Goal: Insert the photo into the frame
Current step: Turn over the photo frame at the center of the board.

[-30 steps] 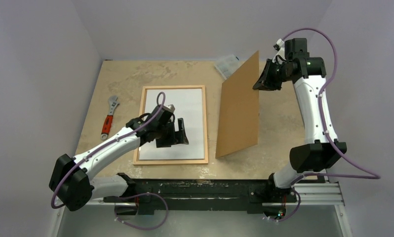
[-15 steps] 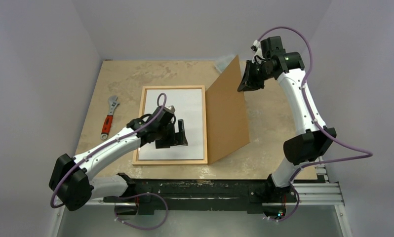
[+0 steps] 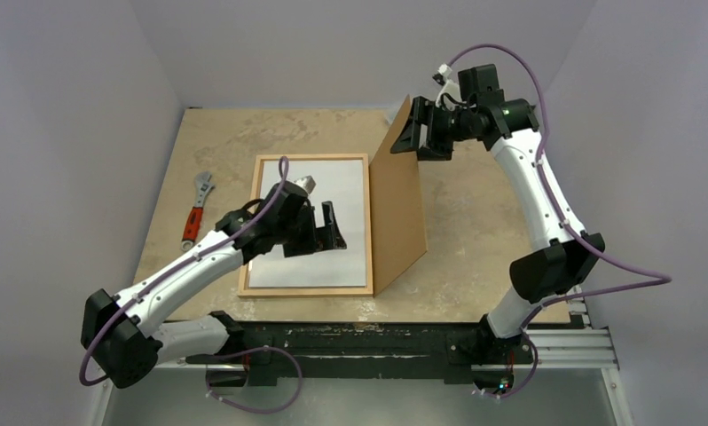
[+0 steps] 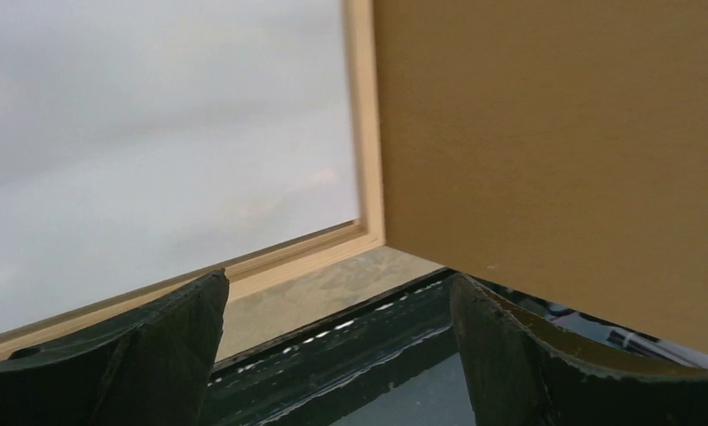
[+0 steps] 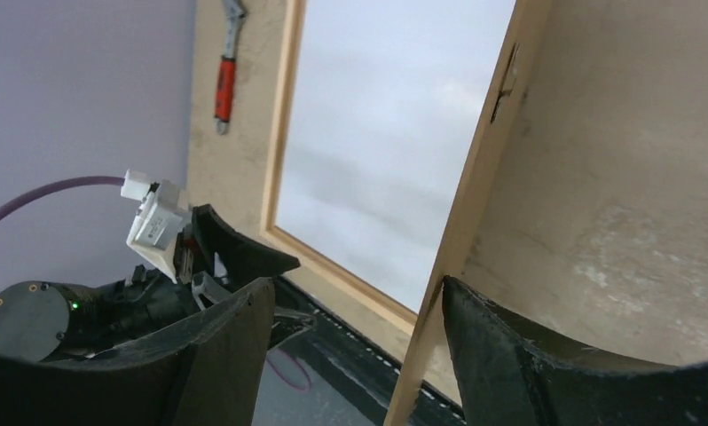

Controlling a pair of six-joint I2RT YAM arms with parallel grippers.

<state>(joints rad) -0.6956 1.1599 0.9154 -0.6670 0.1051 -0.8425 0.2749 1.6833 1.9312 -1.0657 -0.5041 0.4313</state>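
- Top external: table [image 3: 235, 142] carries everything, and both arms reach in from its near edge.
- Backing board [image 3: 399, 213]: flat brown sheet, up on one long edge. Lower edge runs along the frame's right rail. Upper edge tilts out to the right, away from the frame.
- Frame [image 3: 313, 157]: thin light wood, flat on the table left of centre, long sides running near to far.
- Photo [image 3: 333, 182]: flat inside the frame's rails, plain white side up, fills the opening. Printed side not visible.
- Right gripper [image 3: 419, 133]: at the board's far upper corner, jaws apart, board edge passing between them. Right wrist view: the edge sits close to one finger with a clear gap to the other, so it is not clamped.
- Left gripper [image 4: 337, 280]: hovers low over the photo's near right part, pointed at the board. Jaws wide apart, nothing between them. Left wrist view: frame's near right corner and the board's lower corner straight ahead.
- Wrench [image 3: 197, 209]: adjustable, red handle, on the table left of the frame, apart from it.
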